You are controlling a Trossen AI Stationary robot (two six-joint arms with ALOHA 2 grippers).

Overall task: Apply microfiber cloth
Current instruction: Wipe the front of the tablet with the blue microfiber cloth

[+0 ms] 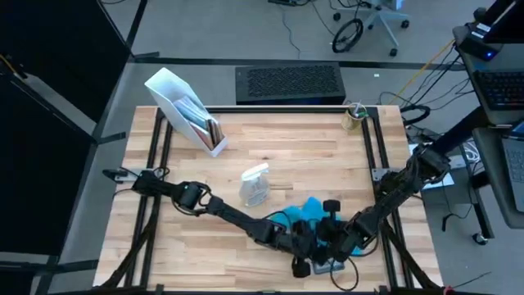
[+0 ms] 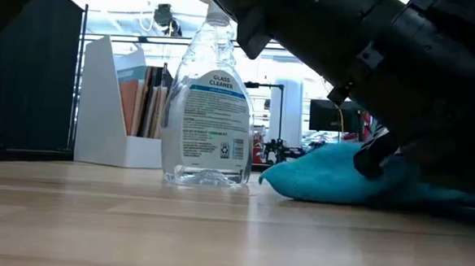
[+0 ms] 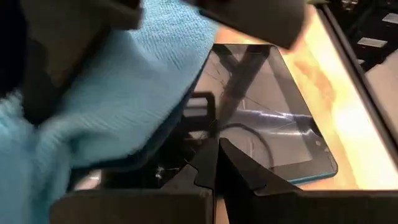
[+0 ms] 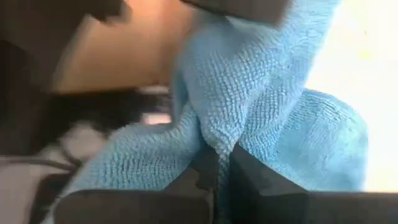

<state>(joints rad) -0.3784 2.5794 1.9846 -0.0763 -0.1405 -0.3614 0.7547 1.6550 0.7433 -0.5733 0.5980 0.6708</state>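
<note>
The sky-blue microfiber cloth (image 1: 309,210) lies bunched near the table's front right, and in the left wrist view the cloth (image 3: 118,93) drapes over one side of a dark grey tablet (image 3: 273,112) with a cracked screen. My right gripper (image 4: 219,152) is shut on the cloth. My left gripper (image 3: 217,148) is shut just over the tablet's screen, beside the cloth. Both arms meet over the tablet (image 1: 332,264) in the high view. In the low view the cloth (image 2: 325,174) rests on the wood under the dark arms. My right gripper pinches a raised fold of the cloth (image 4: 214,127) between its two fingers; several layers gather there. The rest of the cloth spreads slack beyond and below the fingers. My left gripper's shut fingertips (image 3: 208,155) stand at the tablet's screen; whether they touch it I cannot tell.
A clear glass-cleaner spray bottle (image 1: 255,184) stands upright just left of the cloth, also shown as the bottle (image 2: 210,107). A white file holder (image 1: 184,111) with books is at the far left, a small jar (image 1: 354,116) at the far right corner. Black frame rails (image 1: 372,147) run along the sides.
</note>
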